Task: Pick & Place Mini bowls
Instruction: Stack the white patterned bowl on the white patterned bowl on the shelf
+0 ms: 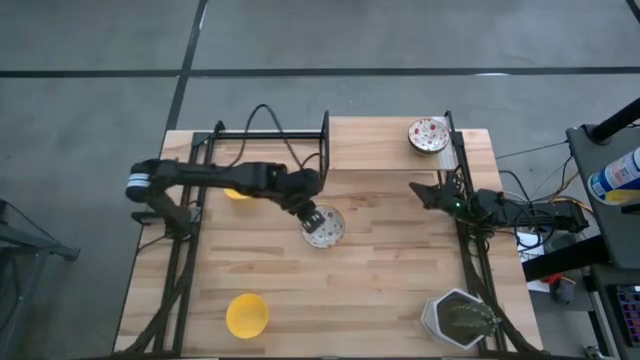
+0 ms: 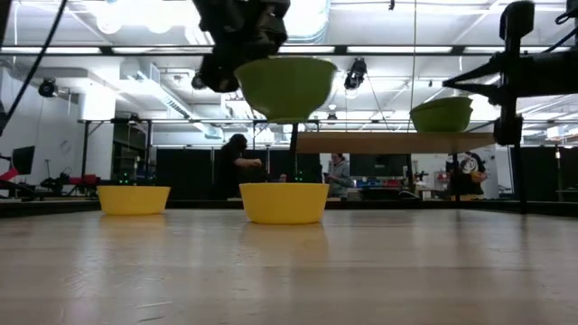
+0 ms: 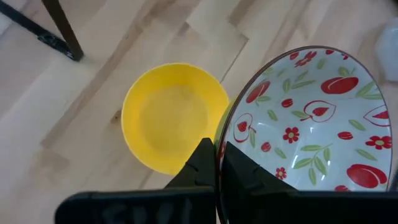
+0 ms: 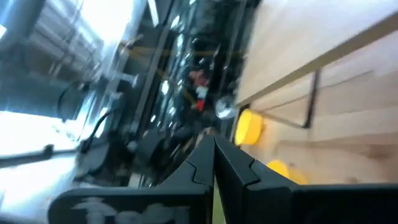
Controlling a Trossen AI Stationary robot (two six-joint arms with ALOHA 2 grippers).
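As seen from above, left gripper (image 1: 310,213) pinching the rim of a patterned bowl (image 1: 325,228) over mid-table, presumably for carrying; right gripper (image 1: 424,190) closed and empty by the right frame post, moving; second patterned bowl (image 1: 428,135) on the raised shelf (image 1: 370,143); yellow bowl (image 1: 247,314) near the front edge; hexagonal container (image 1: 458,319) at the front right corner. From table height, held bowl (image 2: 286,88) hanging clear above a yellow bowl (image 2: 284,202). From the left wrist, fingers (image 3: 205,168) clenched across the rim, one inside, one outside; yellow bowl (image 3: 174,116) below.
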